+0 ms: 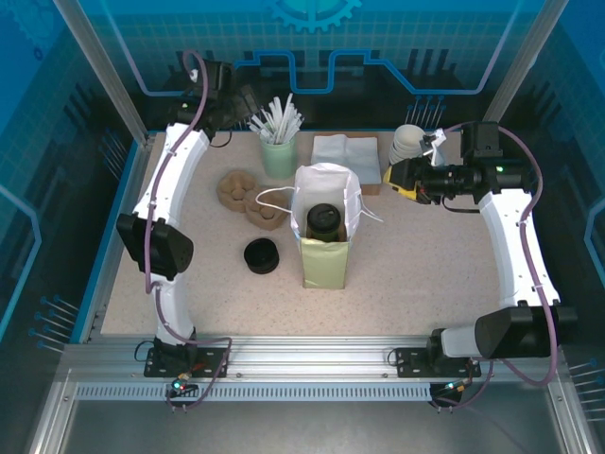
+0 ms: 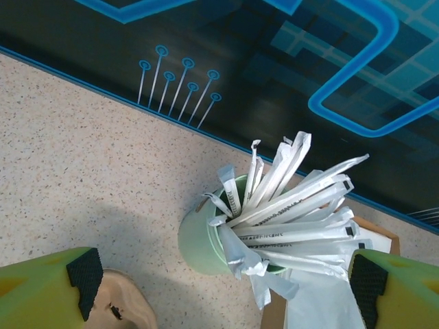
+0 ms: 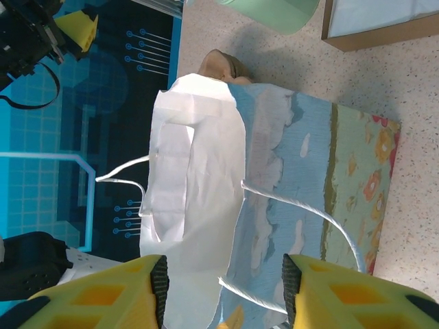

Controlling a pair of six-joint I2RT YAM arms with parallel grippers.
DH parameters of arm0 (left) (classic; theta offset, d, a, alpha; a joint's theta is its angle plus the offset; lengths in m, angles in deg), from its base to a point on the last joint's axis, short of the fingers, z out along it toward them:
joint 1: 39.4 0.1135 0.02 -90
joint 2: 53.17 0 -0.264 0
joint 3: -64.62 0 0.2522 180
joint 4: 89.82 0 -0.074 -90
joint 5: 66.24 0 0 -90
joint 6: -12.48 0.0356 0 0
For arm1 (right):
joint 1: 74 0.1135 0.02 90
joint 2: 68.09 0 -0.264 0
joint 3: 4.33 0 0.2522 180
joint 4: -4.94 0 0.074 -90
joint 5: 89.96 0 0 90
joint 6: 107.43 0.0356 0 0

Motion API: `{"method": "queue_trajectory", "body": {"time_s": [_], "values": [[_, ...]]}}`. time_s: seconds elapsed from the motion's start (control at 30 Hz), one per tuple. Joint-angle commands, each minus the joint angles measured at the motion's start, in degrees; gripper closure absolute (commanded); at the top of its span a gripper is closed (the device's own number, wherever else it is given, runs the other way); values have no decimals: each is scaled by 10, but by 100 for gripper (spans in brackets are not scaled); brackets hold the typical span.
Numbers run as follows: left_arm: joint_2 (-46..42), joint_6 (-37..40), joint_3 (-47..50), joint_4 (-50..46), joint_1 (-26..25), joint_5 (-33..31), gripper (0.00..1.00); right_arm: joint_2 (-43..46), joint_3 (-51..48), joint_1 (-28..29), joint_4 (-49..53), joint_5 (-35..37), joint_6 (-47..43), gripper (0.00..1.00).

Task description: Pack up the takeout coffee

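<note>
Coffee in bag; right gripper the nearer of 2, both released.

Takeout coffee (image 1: 324,222) stands upright, long axis vertical and black lid up, inside the open paper bag (image 1: 324,270). Right gripper (image 3: 225,284), fingers spread and holding nothing, faces the bag's printed side from just beside it, so the cup lies straight ahead behind that wall. Left gripper (image 2: 223,284), also spread and empty, hangs at the tumbler of sticks (image 2: 199,240), well apart from the bag. Any reach for the cup likely goes through the top.

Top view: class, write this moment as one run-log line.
cup: in bag | left jaws: open, facing tumbler | right jaws: open, facing bag
</note>
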Motion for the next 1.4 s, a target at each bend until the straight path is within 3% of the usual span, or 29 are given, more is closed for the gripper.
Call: {"method": "queue_trajectory", "body": {"time_s": [0.0, 0.2, 0.6, 0.83, 0.97, 1.17, 1.37], "values": [[22, -12, -21, 25, 9, -9, 8, 11, -4, -4, -26, -15, 29, 51], [31, -37, -22, 38, 9, -13, 13, 13, 14, 4, -41, 9, 65, 52], [-6, -16, 46, 50, 8, 19, 11, 73, -18, 44, -73, 14, 109, 49], [-29, 95, 63, 26, 4, 124, 14, 110, -35, 67, -72, 31, 73, 54], [-32, 160, 71, 34, -1, 161, 24, 135, -52, 73, -71, 46, 38, 57], [-5, 232, 36, 27, -27, 158, 33, 166, -63, 76, -82, 60, 7, 59], [26, 287, 6, 28, -56, 125, 35, 189, -76, 80, -89, 80, -23, 61]]}}
